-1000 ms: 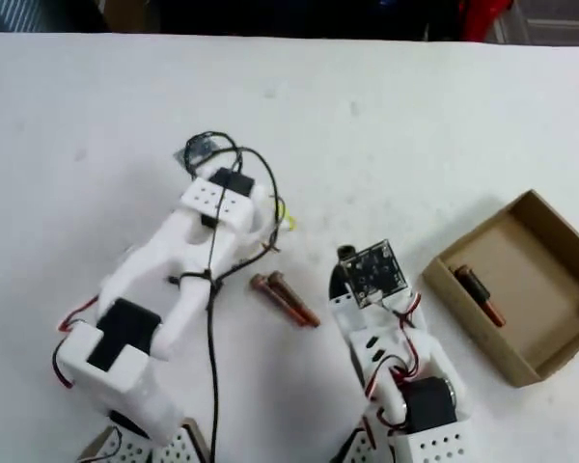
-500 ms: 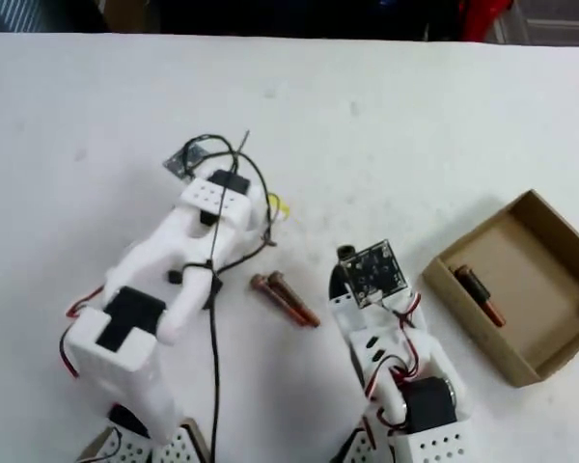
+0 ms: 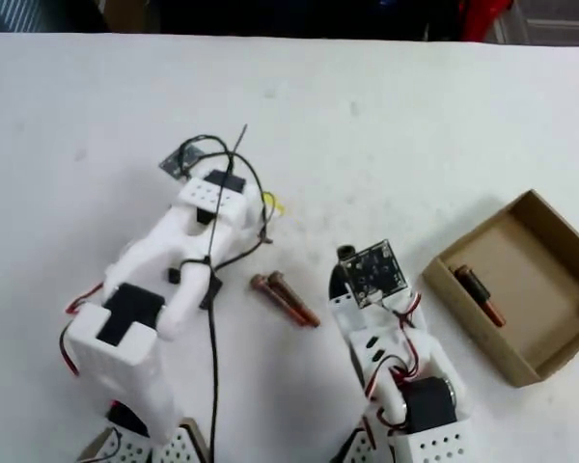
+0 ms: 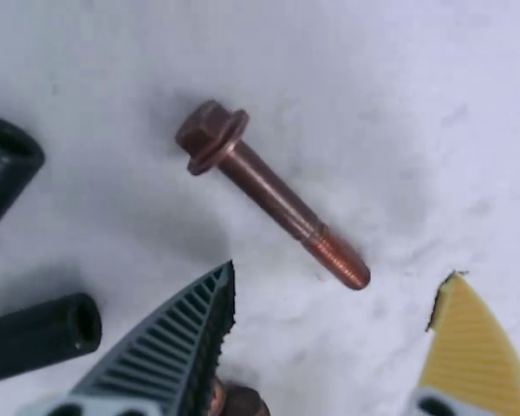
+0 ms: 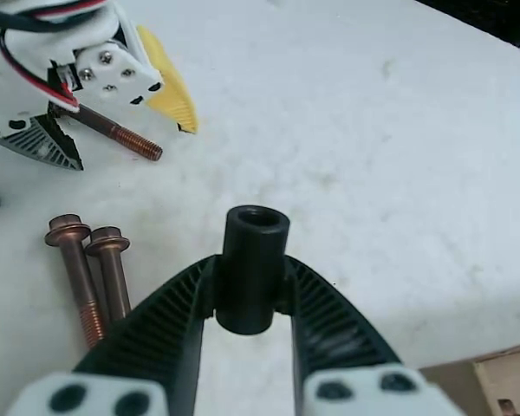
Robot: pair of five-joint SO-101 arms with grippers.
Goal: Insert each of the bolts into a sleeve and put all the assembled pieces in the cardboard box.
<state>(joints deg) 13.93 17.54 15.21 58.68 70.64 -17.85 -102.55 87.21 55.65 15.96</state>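
A copper bolt (image 4: 269,195) lies on the white table between the spread grey and yellow fingers of my open left gripper (image 4: 340,276), which hovers over it (image 3: 263,214). Two black sleeves (image 4: 35,334) lie beside it, and another bolt head (image 4: 234,403) peeks out under the grey finger. My right gripper (image 5: 251,299) is shut on a black sleeve (image 5: 256,238), held upright with its bore facing up (image 3: 345,256). Two more bolts (image 3: 285,297) lie side by side between the arms. The cardboard box (image 3: 550,241) at the right holds one assembled piece (image 3: 478,292).
The left arm's body and black cable (image 3: 212,318) stretch from the front left toward the table's middle. The box stands close to the right arm. Open table surface (image 3: 386,125) spreads behind both grippers.
The left arm has shifted a little to the left and back, its gripper staying low over the table. The right arm and its sleeve have kept still.
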